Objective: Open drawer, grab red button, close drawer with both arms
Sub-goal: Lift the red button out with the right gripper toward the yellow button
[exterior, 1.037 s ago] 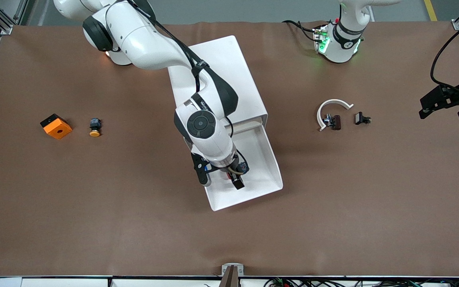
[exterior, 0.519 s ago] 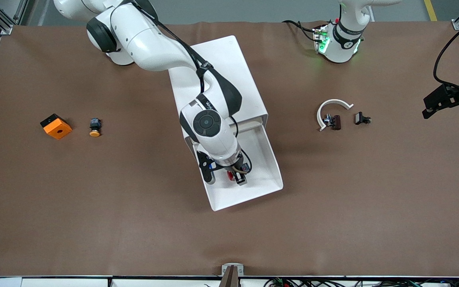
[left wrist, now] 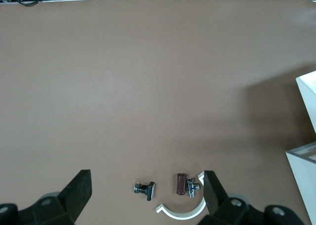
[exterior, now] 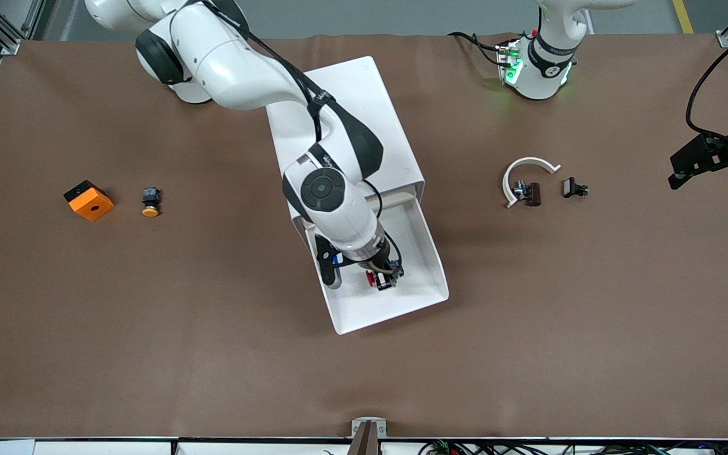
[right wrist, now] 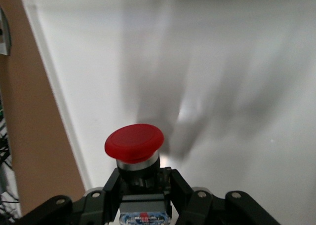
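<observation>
Right tool (exterior: 382, 278) grips the small red-capped, dark-bodied button (right wrist: 134, 148) over the pulled-out white plastic drawer (exterior: 430, 287); left tool (left wrist: 145, 198) waits wide open over the brown table (exterior: 212, 354).

2 buttons (exterior: 371, 278) (exterior: 150, 201), 1 cabinet (exterior: 364, 120), 1 orange block (exterior: 89, 200), 2 arms (exterior: 237, 63) (exterior: 550, 50).

Glossy white jointed shells with dark grey-black joint bands and a round black cap at the wrist. Black cable strapped along the right arm (exterior: 263, 69). Green lights at the left arm (exterior: 544, 60) base. Matte black grippers with small screws.
</observation>
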Tool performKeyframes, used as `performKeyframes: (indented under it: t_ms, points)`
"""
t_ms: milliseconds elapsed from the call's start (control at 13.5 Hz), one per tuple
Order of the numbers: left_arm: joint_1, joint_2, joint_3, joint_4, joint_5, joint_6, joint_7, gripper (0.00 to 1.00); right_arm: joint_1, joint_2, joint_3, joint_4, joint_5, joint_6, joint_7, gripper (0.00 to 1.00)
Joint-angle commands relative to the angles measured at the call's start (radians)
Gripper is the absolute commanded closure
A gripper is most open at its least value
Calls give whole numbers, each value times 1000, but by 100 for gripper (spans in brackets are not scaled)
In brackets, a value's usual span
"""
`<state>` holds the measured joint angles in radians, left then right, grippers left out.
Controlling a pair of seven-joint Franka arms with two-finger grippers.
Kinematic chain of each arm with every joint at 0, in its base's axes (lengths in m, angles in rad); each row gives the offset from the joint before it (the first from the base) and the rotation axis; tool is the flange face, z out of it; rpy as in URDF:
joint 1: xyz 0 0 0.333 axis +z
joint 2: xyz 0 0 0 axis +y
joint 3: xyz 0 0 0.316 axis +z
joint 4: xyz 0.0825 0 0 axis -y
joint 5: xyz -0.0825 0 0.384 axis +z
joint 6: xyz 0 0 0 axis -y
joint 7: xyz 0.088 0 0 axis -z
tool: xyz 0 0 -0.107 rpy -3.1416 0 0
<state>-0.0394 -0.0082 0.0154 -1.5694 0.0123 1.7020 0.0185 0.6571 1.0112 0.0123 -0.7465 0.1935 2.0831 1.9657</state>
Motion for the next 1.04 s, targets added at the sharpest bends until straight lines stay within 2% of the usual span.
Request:
performKeyframes:
  t_ms: [0,148,296,444,667,815,963]
  points:
    - [-8,-13,-14,-4,2,2,6,0,-115,-51,121,79,7,-95,38,100]
    - [-7,-10,-17,-4,2,2,11,0,-209,-89,217,79,7,-129,19,100]
    - [-5,-10,-17,-3,2,2,14,0,-263,-121,270,79,7,-179,-80,100]
    - [-4,-9,-18,12,0,1,8,0,-318,-150,316,81,9,-263,-241,100]
    - [-4,-7,-18,22,0,-2,9,0,-448,-157,451,75,9,-381,-535,100]
    - [-2,-7,-18,20,-8,-2,8,0,-499,-157,460,68,7,-438,-661,100]
    - [-2,-1,-18,20,-8,-4,8,0,-554,-158,463,68,9,-552,-924,100]
